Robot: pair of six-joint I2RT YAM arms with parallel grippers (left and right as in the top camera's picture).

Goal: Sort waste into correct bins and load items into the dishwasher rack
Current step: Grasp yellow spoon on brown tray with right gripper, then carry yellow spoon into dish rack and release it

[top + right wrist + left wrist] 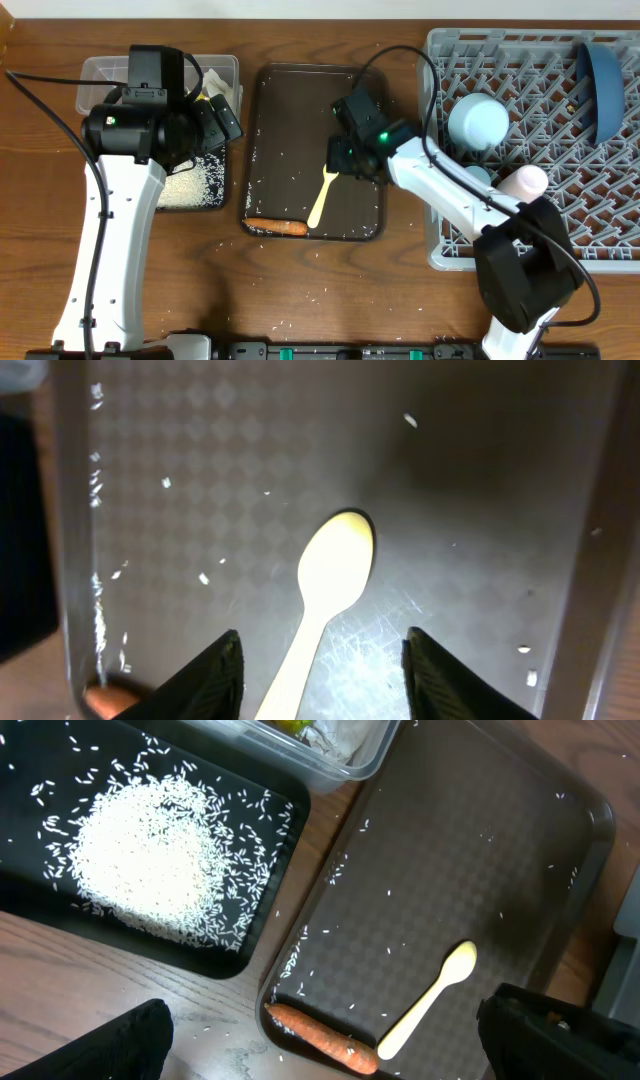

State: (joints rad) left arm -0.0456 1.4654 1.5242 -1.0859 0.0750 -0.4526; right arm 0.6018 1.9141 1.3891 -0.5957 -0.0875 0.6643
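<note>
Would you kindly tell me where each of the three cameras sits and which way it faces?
Overhead: fixed above the table, looking straight down; both arms, left gripper and right gripper show.
Left wrist: on the left arm, looking down at rice and serving tray; fingertips in both lower corners.
Right wrist: close above the spoon; fingers straddle its handle.
Shared: the spoon appears in all three.

Yellow spoon [322, 198] — flat on brown tray [300, 120]

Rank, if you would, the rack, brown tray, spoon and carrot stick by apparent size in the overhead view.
1. rack, largest, though cut off by the frame edge
2. brown tray
3. spoon and carrot stick: they look about equally long, so I would not rank them.
</note>
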